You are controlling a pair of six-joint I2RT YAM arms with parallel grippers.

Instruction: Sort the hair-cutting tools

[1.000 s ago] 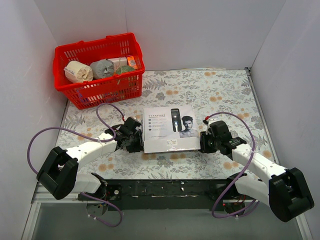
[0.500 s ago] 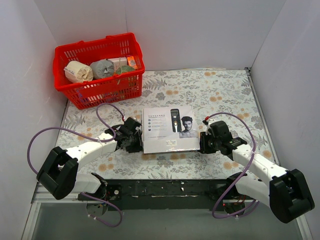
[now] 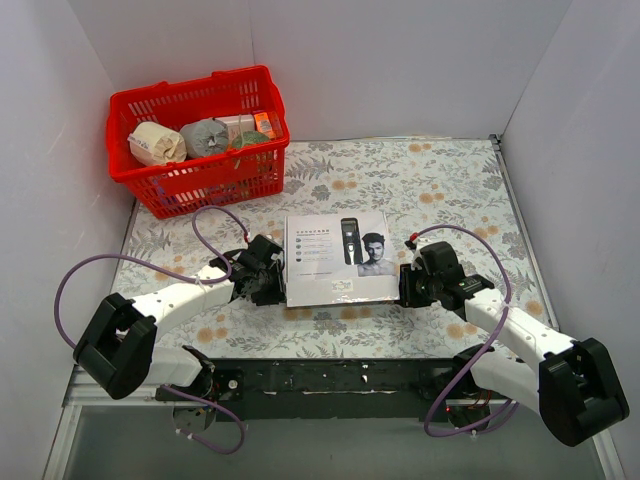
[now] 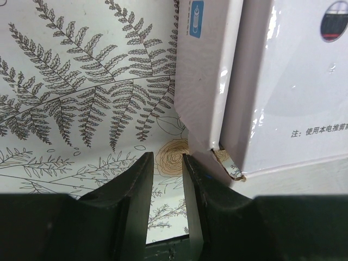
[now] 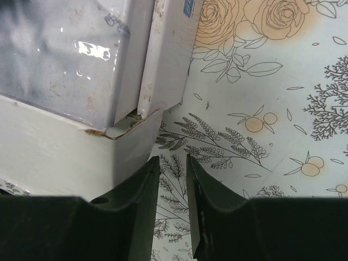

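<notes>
The closed grey-white box [image 3: 337, 258] lies flat in the middle of the floral surface [image 3: 430, 180], its long axis running left to right in front of the arms, which flank it at its short ends. The left hand [image 4: 166, 159] sits low at the box's near left corner. Its fingers [image 4: 136, 190] are parted only by a narrow slot through which the surface shows; nothing is between them, and the inner finger lies just beside the box wall. The right hand [image 5: 172, 159] mirrors this at the near right corner, likewise narrowly parted and empty. This pairing looks meant to brace the box or work at its lid [image 3: 320, 275] from both ends, since sorting cannot begin until the box is open. The hair-cutting tools are not in view. They are presumably inside the box, so which way the clipper points and how its long axis lies cannot be told. Only a printed clipper picture [image 3: 350, 240] on the lid shows, its length running away from the arms. The red basket [image 3: 215, 180] stands well apart at the far left corner.
</notes>
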